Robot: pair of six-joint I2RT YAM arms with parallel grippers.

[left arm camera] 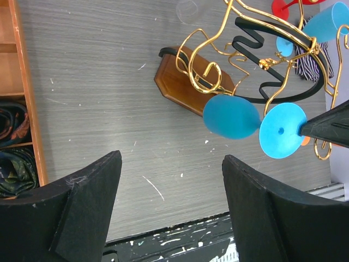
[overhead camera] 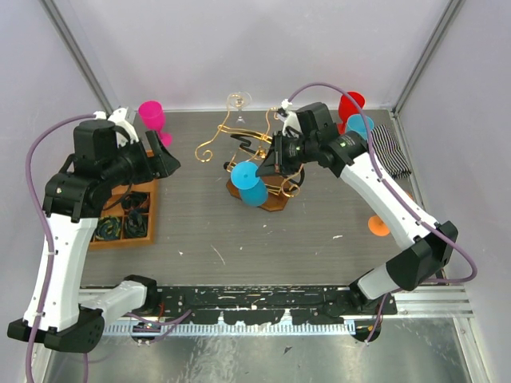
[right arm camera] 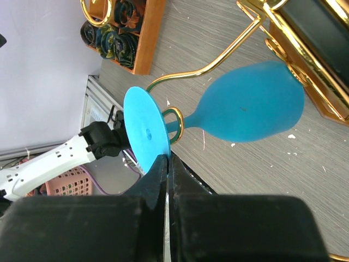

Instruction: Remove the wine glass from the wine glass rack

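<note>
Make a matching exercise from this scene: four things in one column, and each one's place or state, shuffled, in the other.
Things:
1. right gripper
2. left gripper
3. pink glass
4. striped cloth

Place or state:
A. back right corner
B. open, holding nothing
C. shut on the foot of the hanging blue glass
D. back left corner

Pairs: 1-C, 2-B, 3-D, 4-A
</note>
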